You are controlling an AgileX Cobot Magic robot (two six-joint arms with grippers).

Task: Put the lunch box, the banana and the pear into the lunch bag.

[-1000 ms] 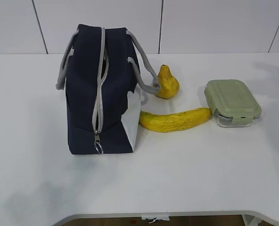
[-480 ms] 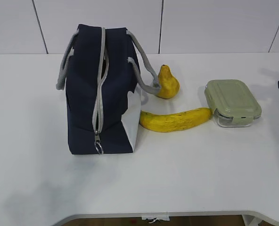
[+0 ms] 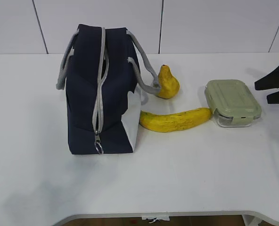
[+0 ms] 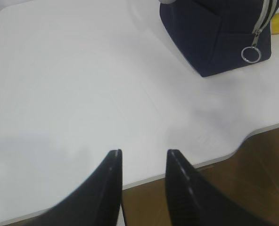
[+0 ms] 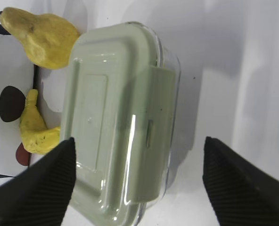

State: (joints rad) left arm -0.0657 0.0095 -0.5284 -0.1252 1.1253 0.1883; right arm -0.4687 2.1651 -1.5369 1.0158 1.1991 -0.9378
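On the white table (image 3: 201,165) the boxy navy-blue fabric lunch bag (image 3: 99,89) with grey webbing handles stands upright at the left, its grey zipper ending in a ring pull low on the near end, and just to its right lie the small yellow pear (image 3: 167,83) and, nearer, the long curved yellow banana (image 3: 175,120), whose tip touches the clear lunch box with the sage-green lid (image 3: 232,101). The right gripper (image 5: 139,174) hangs to the right of that box with its black fingers spread wide and holding nothing. The left gripper (image 4: 143,162) hovers back off the table's front edge, well apart from the bag, its fingers set fairly narrow and empty.
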